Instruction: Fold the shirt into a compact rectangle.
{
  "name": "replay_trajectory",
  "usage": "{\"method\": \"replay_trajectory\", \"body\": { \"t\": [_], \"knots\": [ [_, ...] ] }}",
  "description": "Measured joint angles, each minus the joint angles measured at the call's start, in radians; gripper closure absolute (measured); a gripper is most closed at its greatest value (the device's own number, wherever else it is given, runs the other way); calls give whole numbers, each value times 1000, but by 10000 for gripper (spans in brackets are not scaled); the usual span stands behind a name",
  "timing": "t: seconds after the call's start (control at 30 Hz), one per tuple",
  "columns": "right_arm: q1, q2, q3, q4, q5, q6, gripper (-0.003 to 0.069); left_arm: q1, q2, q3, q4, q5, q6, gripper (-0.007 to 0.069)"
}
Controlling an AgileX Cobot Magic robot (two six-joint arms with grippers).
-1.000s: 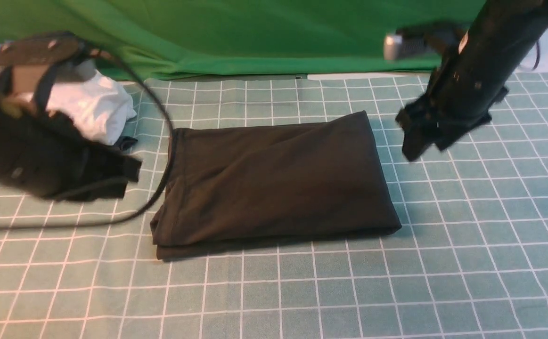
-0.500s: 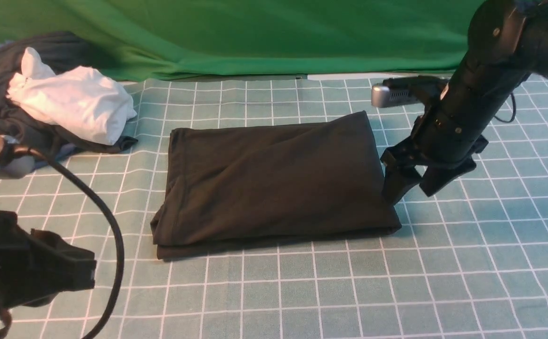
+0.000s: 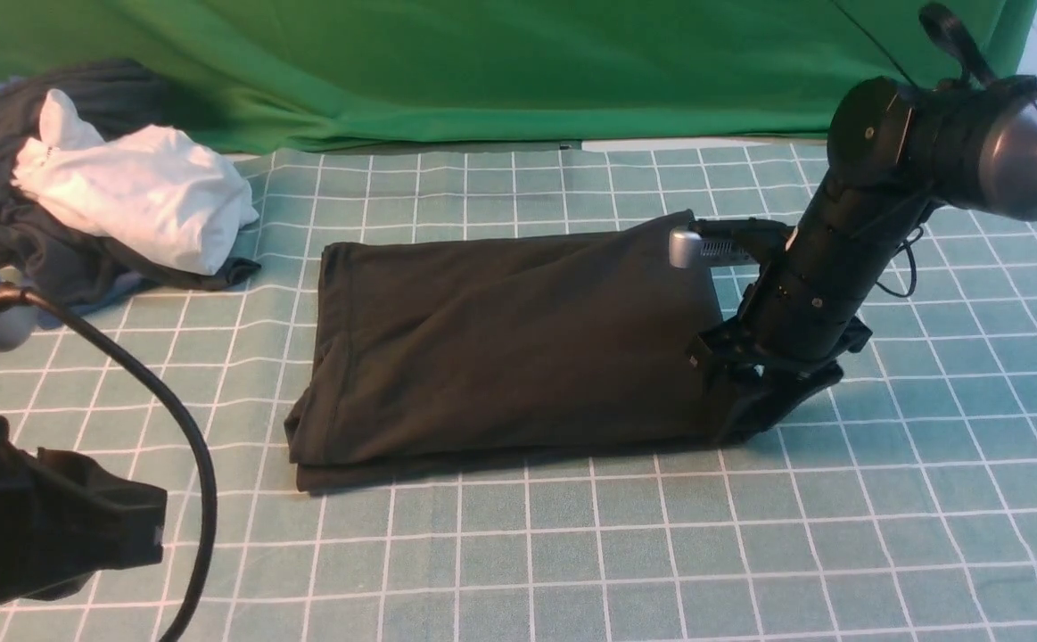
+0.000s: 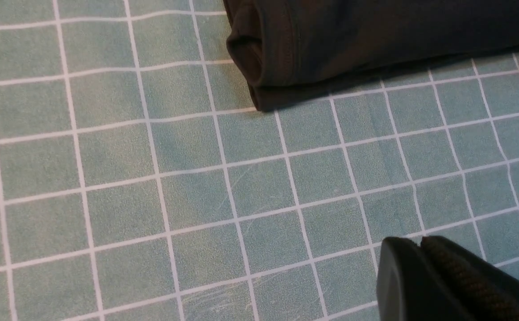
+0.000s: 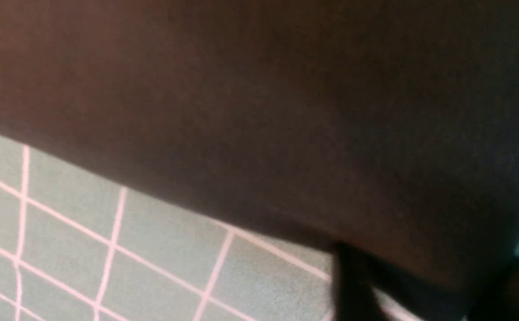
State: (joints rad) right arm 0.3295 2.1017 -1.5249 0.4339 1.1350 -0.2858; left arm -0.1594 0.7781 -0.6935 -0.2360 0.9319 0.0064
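Observation:
The black shirt (image 3: 518, 339) lies folded into a rough rectangle in the middle of the mat, its near-left rolled corner (image 4: 263, 58) showing in the left wrist view. My right gripper (image 3: 750, 415) is down at the shirt's near right corner. Its two fingers (image 5: 348, 276) stand apart, and the dark fabric (image 5: 259, 111) fills the gap between them. My left gripper (image 3: 157, 530) hangs high at the near left, off the shirt. It (image 4: 422, 240) is shut, holds nothing, and sits over bare mat.
A pile of other garments sits at the far left, a white one (image 3: 144, 201) on dark ones (image 3: 1, 223). A black cable (image 3: 188, 446) loops from my left arm. A green backdrop (image 3: 482, 62) closes the far edge of the grid mat (image 3: 839, 535).
My right arm came down from the far right to the shirt's near right corner, its fingers now straddling the fabric. My left arm drew back from the far left to the near left.

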Motion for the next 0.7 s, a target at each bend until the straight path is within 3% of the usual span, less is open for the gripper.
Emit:
{"method": "replay_trajectory", "body": {
  "t": [0.03, 0.1, 0.23, 0.53, 0.7],
  "knots": [
    [0, 0, 0, 1, -1, -6, 477, 0, 0, 0, 0, -1, 0, 618],
    [0, 0, 0, 2, 0, -11, 574, 0, -1, 0, 0, -1, 0, 618],
    [0, -5, 1, 6, 41, -14, 621, 0, -1, 0, 1, -2, 0, 618],
    [0, -138, 141, -127, 64, 14, 614, 0, -1, 0, 3, -21, 0, 618],
    [0, -145, 160, -204, 56, 68, 447, 0, -2, 0, 3, -36, 0, 618]
  ]
}}
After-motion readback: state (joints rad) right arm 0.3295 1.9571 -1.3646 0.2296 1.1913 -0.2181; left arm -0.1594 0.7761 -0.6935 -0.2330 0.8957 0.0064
